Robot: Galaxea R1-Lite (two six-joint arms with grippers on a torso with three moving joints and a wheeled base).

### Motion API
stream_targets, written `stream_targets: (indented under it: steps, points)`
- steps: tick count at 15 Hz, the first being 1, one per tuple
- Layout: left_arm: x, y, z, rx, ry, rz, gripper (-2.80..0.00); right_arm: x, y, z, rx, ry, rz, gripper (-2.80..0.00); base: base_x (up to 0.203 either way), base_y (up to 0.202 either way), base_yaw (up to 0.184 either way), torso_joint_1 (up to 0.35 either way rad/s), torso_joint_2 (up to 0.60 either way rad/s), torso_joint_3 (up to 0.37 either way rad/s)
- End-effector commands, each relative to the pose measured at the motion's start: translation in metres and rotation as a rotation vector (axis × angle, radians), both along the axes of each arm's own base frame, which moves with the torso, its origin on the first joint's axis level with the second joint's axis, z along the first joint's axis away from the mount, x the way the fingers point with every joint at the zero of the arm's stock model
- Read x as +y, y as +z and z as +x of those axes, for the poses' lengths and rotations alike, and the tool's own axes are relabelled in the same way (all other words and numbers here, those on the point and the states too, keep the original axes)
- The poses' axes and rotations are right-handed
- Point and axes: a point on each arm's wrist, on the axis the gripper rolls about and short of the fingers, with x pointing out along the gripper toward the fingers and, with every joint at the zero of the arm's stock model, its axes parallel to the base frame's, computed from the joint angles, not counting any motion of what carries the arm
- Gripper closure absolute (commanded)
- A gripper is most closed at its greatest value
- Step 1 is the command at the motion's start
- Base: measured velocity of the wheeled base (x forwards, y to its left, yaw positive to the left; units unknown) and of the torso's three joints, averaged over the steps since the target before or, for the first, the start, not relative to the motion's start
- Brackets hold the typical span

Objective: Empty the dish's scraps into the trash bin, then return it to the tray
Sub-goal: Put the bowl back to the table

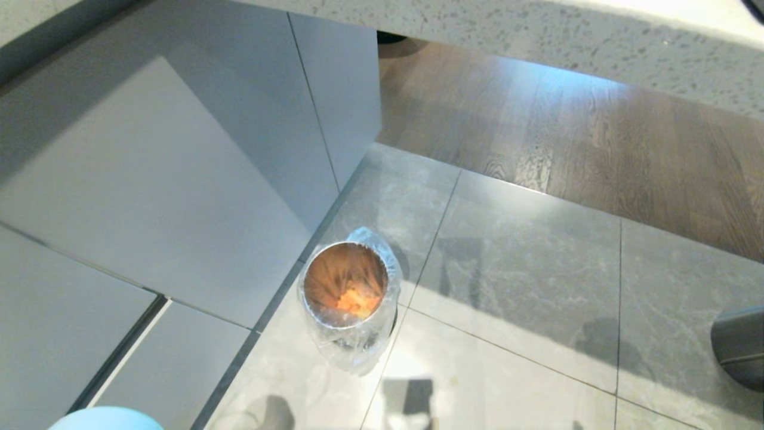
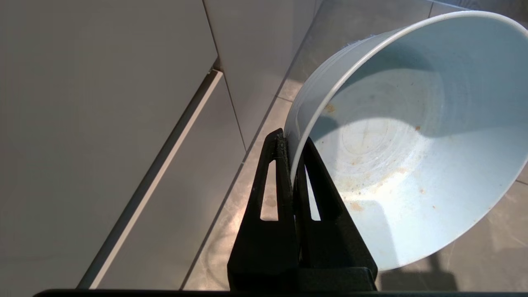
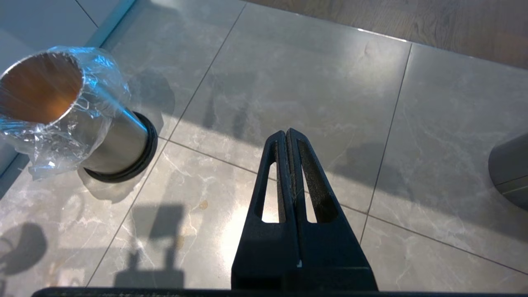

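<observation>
Dish (image 2: 412,136) pinched in left tool (image 2: 291,140); prob. unlabelled.

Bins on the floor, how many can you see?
2. The trash bin with the plastic liner stands by the cabinet corner. A dark grey cylinder, maybe another bin, is cut off at the head view's right edge.

Left black two-fingered claw (image 2: 291,142) clamped on the rim of the glossy pale bluish-white ceramic bowl (image 2: 412,136), held tilted; right black claw (image 3: 287,136) closed and empty, pointing nearly level.
</observation>
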Motion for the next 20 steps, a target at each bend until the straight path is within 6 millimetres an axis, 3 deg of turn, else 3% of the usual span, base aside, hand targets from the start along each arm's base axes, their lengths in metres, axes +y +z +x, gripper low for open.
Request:
stream_targets:
  steps: [1, 20]
  points:
    - [0.0000, 0.0001, 0.0000, -0.001, 0.000, 0.000, 0.00, 0.0000, 0.0002, -0.0001, -0.002, 0.000, 0.000, 0.00, 0.000, 0.000, 0.000, 0.002, 0.00, 0.144]
    - [0.0000, 0.0001, 0.0000, -0.001, 0.000, -0.015, 0.00, 0.0000, -0.0001, 0.0000, 0.000, 0.000, 0.000, 0.00, 0.000, 0.000, 0.000, 0.001, 0.00, 0.197]
